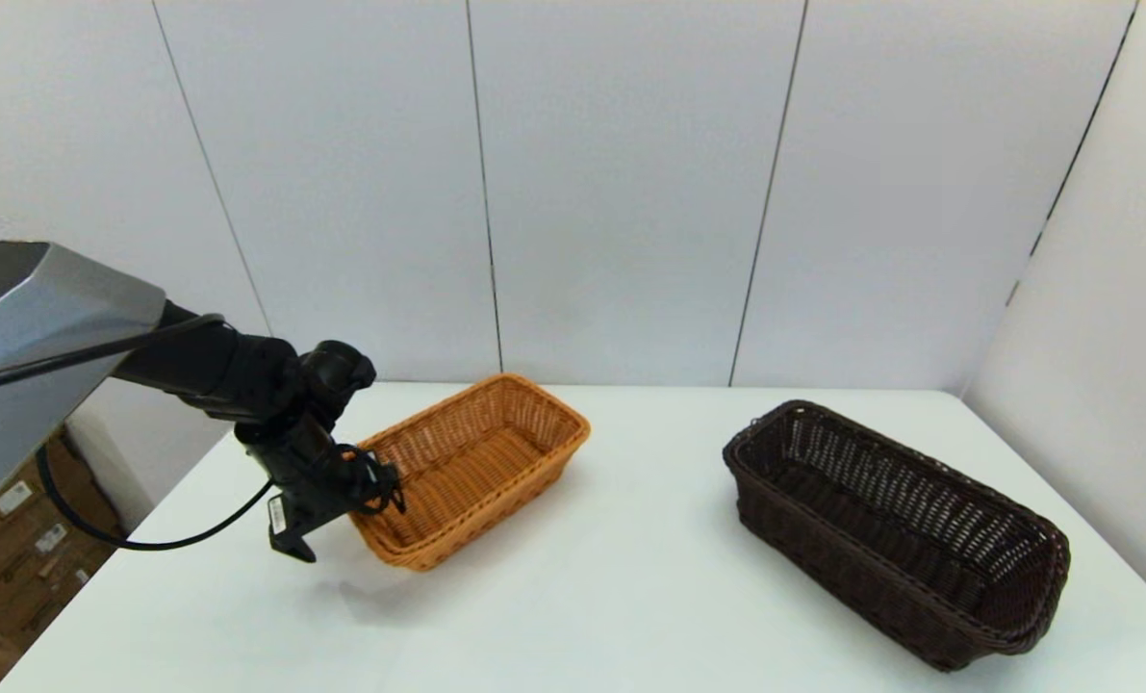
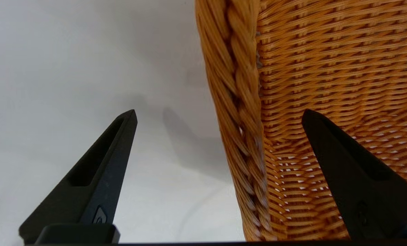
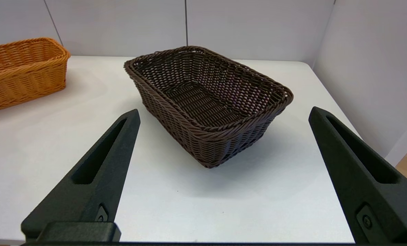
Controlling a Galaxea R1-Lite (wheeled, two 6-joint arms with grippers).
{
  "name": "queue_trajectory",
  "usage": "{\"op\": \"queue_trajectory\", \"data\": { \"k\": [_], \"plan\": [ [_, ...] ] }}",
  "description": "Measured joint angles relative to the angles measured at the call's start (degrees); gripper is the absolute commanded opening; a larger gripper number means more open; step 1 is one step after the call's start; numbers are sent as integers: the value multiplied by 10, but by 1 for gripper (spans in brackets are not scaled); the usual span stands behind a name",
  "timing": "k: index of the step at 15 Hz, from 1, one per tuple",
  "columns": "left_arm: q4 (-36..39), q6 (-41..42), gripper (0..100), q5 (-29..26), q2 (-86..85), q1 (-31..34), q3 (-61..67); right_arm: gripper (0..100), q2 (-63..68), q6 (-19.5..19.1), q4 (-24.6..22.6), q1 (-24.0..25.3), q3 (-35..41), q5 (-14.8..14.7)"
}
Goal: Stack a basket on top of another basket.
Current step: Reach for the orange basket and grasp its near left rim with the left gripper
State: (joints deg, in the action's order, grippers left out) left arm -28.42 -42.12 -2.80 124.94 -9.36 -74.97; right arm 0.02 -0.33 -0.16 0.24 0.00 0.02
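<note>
White table [image 1: 630,597] before grey wall panels [image 1: 621,192]: left pincer [image 2: 218,118], wide open, straddles the orange basket [image 1: 476,462] rim; dark basket [image 1: 895,529] well apart.

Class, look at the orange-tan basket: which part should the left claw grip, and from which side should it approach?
Probably the braided rim of the orange-tan basket at its near short end. The left claw is open and straddles that rim, one finger inside and the other outside over the white table. Coming from above suits it: the basket sits upright and open-topped, and the wall is thin enough to pinch.
</note>
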Motion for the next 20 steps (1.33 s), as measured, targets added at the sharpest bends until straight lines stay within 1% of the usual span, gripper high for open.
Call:
{"op": "queue_trajectory", "data": {
  "k": [4, 5, 20],
  "plan": [
    [4, 0, 100, 0, 20, 0, -2, 100, 0, 0, 0, 0, 0, 0],
    [5, 0, 0, -1, 22, 0, -3, 100, 0, 0, 0, 0, 0, 0],
    [18, 3, 0, -5, 31, 0, -3, 100, 0, 0, 0, 0, 0, 0]
  ]
}}
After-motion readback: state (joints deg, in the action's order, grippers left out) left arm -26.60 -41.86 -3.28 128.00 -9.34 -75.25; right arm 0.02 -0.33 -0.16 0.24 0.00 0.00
